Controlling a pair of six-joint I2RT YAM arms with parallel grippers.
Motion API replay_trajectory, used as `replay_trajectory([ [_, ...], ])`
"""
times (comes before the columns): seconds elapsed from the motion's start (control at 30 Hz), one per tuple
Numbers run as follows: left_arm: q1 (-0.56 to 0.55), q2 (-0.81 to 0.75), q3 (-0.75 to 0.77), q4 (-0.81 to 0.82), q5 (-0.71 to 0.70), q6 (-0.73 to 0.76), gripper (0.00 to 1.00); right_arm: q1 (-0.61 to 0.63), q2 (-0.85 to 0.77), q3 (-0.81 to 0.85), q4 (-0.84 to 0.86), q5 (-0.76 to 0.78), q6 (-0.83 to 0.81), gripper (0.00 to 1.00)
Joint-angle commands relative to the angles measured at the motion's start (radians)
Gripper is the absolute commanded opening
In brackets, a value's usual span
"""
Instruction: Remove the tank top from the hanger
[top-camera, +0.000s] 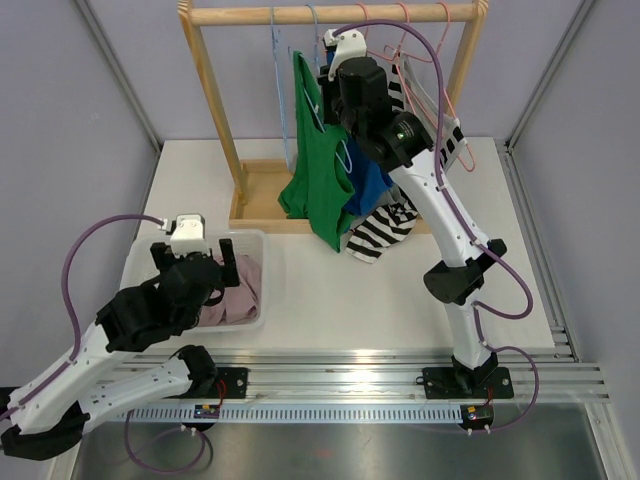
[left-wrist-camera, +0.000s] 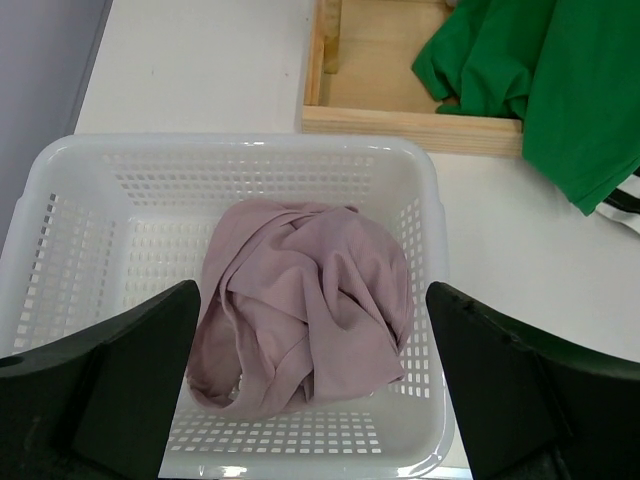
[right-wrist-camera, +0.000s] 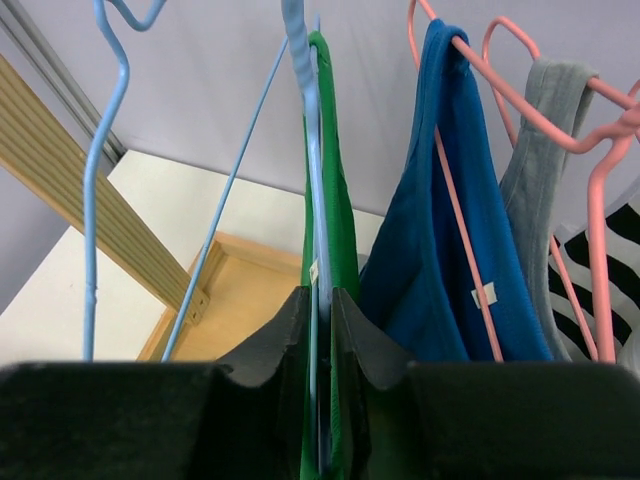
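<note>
The right end effector (right-wrist-camera: 320, 305) is raised to the wooden rack (top-camera: 330, 14) with its jaws drawn narrow. Between them they pinch a shoulder strap of the green tank top (right-wrist-camera: 337, 150) together with the wire of the light-blue hanger (right-wrist-camera: 298, 50) that carries it. The strap and wire rise straight up out of the jaw gap, and the body of the garment hangs below the end effector, its hem reaching the rack's wooden base tray (top-camera: 262, 200). To the left of the right end effector a second blue hanger (right-wrist-camera: 95, 200) hangs bare. To the right of it hangs a blue tank top (right-wrist-camera: 440, 230) on a pink hanger (right-wrist-camera: 520, 95), then a grey garment (right-wrist-camera: 545, 150), and past that a black-and-white striped garment (top-camera: 385, 232). The left end effector (left-wrist-camera: 312, 330) is well above the surface (top-camera: 350, 290) with its jaws spread wide and nothing between them. Directly beneath its open jaws sits a white perforated basket (left-wrist-camera: 230, 145), and a crumpled mauve garment (left-wrist-camera: 310, 290) lies inside it. Ahead of the left end effector and to its right, beyond the basket rim, are the base tray and the lower part of the green tank top.
</note>
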Motion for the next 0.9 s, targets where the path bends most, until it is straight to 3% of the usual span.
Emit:
replay_trajectory([
  [0.0,0.003,0.032,-0.003,0.048,0.022,0.022,0.99,-0.004,-0.004,0.051,0.069,-0.032,-0.025,0.21],
  [0.13,0.003,0.054,-0.001,0.046,0.025,0.022,0.99,-0.003,-0.015,0.048,0.069,-0.076,-0.010,0.00],
  [0.63,0.003,0.054,-0.003,0.051,0.039,0.029,0.99,-0.004,-0.167,0.011,0.181,-0.096,0.030,0.00],
  [0.87,0.003,0.036,-0.003,0.060,0.056,0.033,0.99,-0.004,-0.326,-0.148,0.212,-0.145,0.076,0.00],
])
